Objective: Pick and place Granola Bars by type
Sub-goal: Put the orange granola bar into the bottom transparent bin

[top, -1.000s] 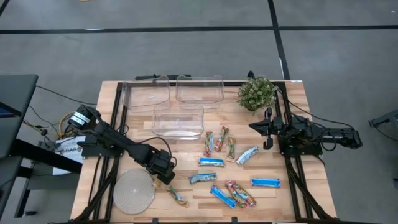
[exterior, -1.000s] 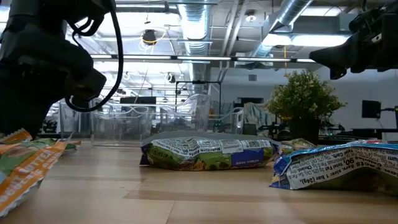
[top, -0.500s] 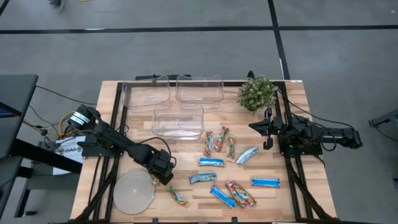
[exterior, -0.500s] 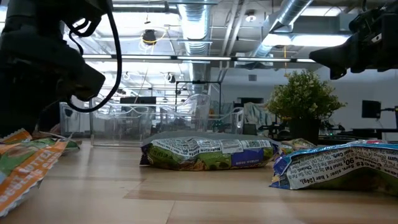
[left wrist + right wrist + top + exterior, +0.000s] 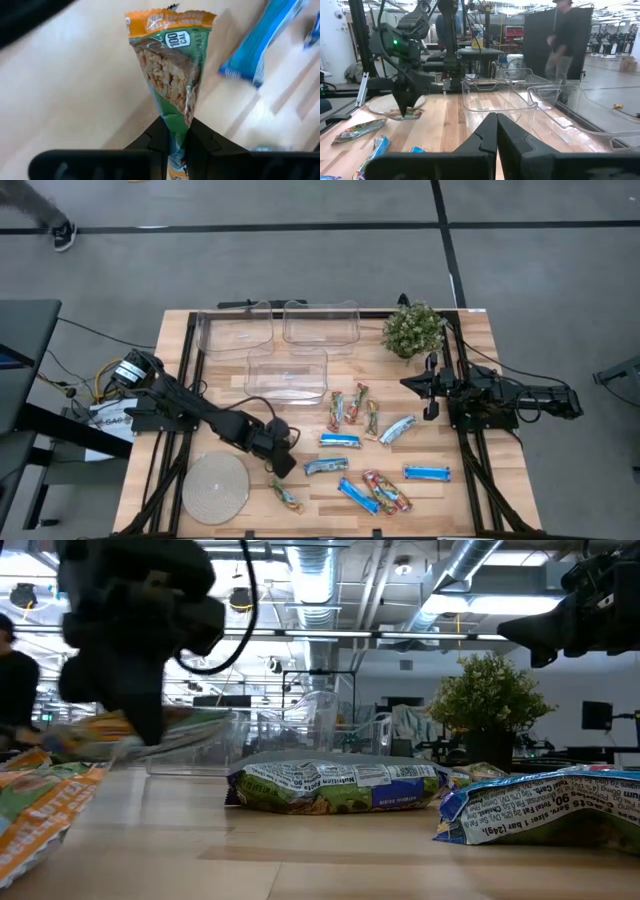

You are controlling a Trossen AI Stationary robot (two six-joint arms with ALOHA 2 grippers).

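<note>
My left gripper (image 5: 283, 464) hangs over the table's near left part, beside the round pale disc (image 5: 215, 487), shut on a green-and-orange granola bar (image 5: 170, 65). The low view shows that bar (image 5: 130, 730) clear of the wood. Several more bars lie flat on the table: blue ones (image 5: 340, 440), a silvery one (image 5: 397, 428) and multicoloured ones (image 5: 335, 410), one of them (image 5: 287, 498) just near of my left gripper. My right gripper (image 5: 428, 392) stays shut at the table's right side, above the wood and away from the bars. My left gripper pinches one end of the green-and-orange bar (image 5: 175, 125) between its two fingers. The fingers slant down from the table's left side. The bar reaches out past the fingertips, its crimped far end (image 5: 170, 17) free, roughly level and lifted clear of the table.
Three clear bins stand at the back: two side by side (image 5: 235, 330) (image 5: 320, 323) and one (image 5: 287, 372) in front of them. A small potted plant (image 5: 412, 328) is at the far right. A person (image 5: 565, 35) walks in the room beyond the table.
My left gripper has risen from the table and gone a little toward the right edge, tipping and rolling as it went. The green-and-orange bar, which lay on the wood beside the disc, has come up with it and now hangs clear.
</note>
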